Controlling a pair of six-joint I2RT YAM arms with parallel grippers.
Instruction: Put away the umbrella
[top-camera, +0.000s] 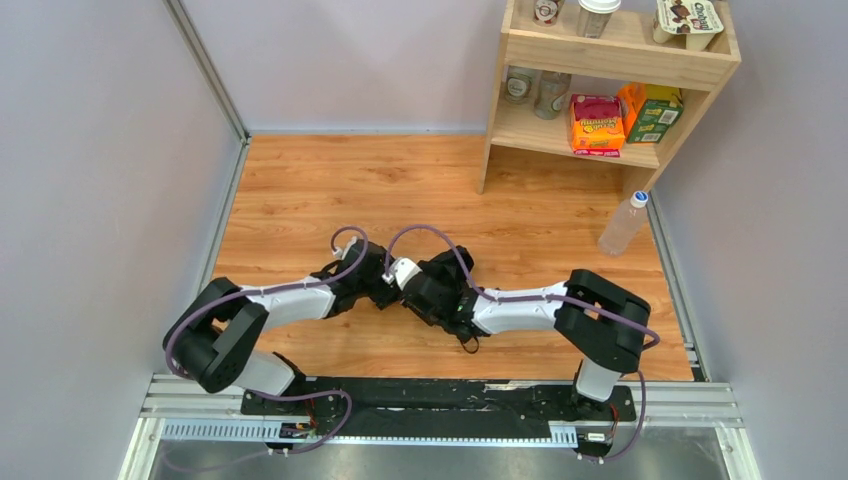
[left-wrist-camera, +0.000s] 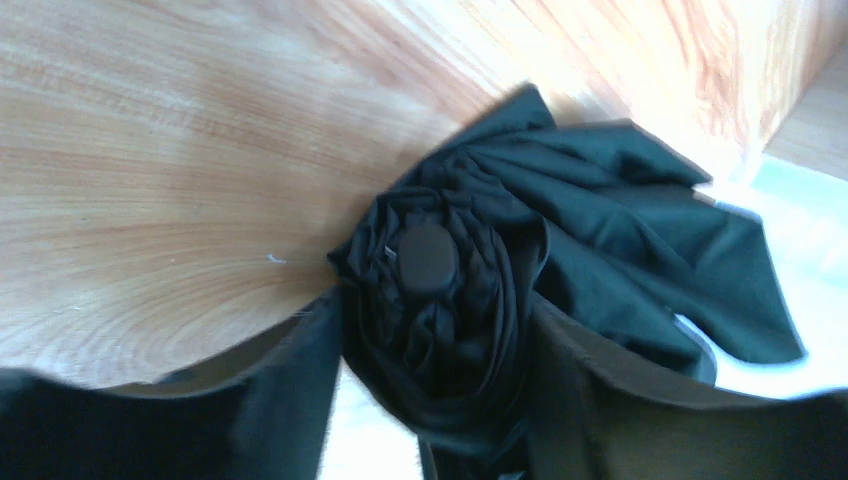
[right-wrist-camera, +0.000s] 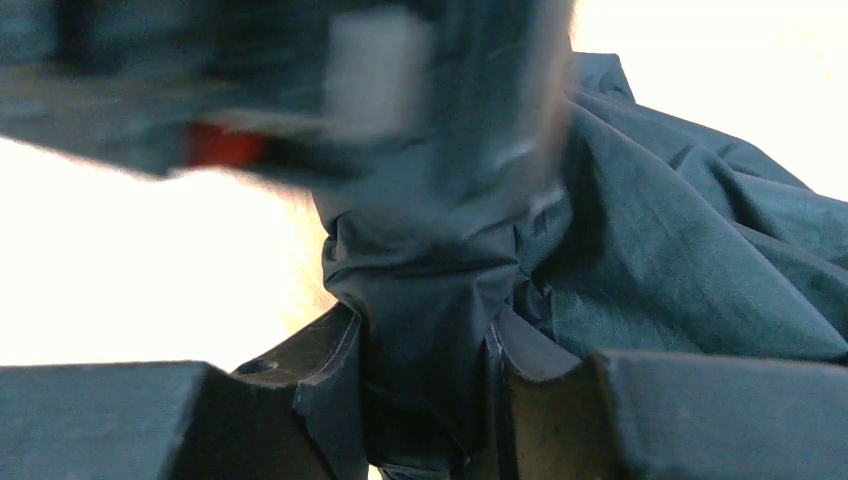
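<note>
Left wrist view: the umbrella (left-wrist-camera: 560, 230), a bunched black bundle, sits straight between the fingers of the left gripper (left-wrist-camera: 435, 330). Its round end cap (left-wrist-camera: 428, 255) lies just ahead of the fingertips, facing the camera. Both fingers (left-wrist-camera: 290, 390) flank the folds, not pinching the bundle. Loose canopy spills ahead and to the right of this gripper, across the wooden table (left-wrist-camera: 150, 150). Bare wood ahead and to its left.

Right wrist view: the right gripper (right-wrist-camera: 425, 335) is clamped on a twist of the same fabric, and cloth fills the gap between its fingers (right-wrist-camera: 325, 380). More canopy spreads to its right. A blurred dark shape (right-wrist-camera: 300, 90) with a red patch crosses just ahead; cannot tell what it is.

Top external: the two grippers meet nose to nose at mid-table, the umbrella mostly hidden under them. Open wood beyond both, toward the far wall. A wooden shelf (top-camera: 612, 58) stands well apart, ahead and right of the right gripper, with a plastic bottle (top-camera: 623, 222) by its foot near the table's right edge. A metal rail (top-camera: 225, 215) runs along the left edge, well apart from the left gripper
</note>
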